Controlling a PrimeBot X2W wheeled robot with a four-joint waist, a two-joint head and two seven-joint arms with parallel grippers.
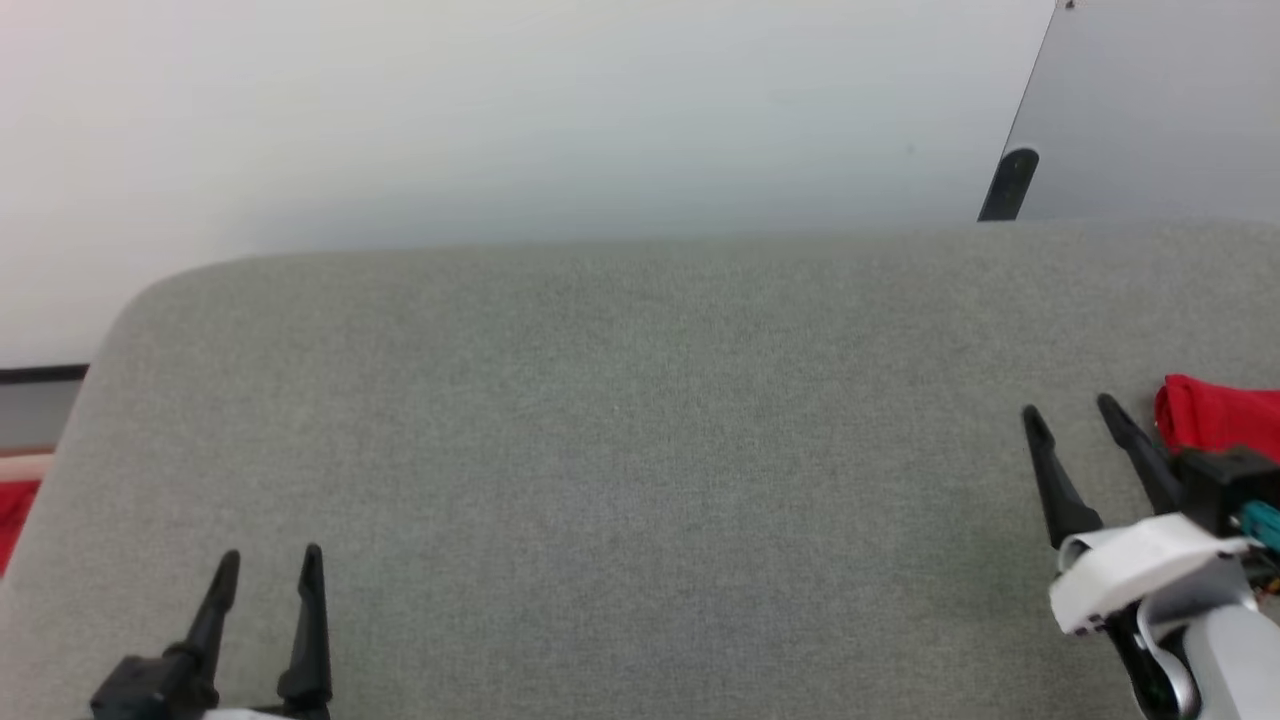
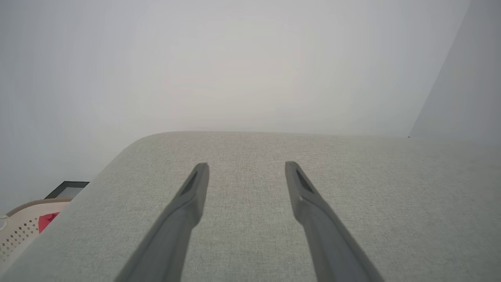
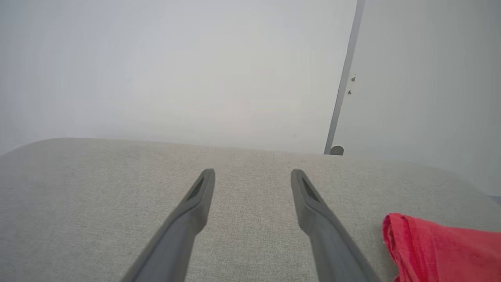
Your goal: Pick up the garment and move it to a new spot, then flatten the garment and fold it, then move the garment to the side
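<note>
Nearest us, the left gripper hung over the grey surface, fingers spread wide and empty; farther on, to the right, the right gripper stood equally wide and empty, with the garment — a folded red cloth — just beside its outer finger. We judged the pickup best done by turning that gripper toward the cloth and straddling a thick fold before closing, not a loose edge.

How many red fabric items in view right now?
2. The red garment lies on the grey surface, far right, beside the right gripper. A red cloth shows past the left edge, in a pale basket. More may be hidden.
</note>
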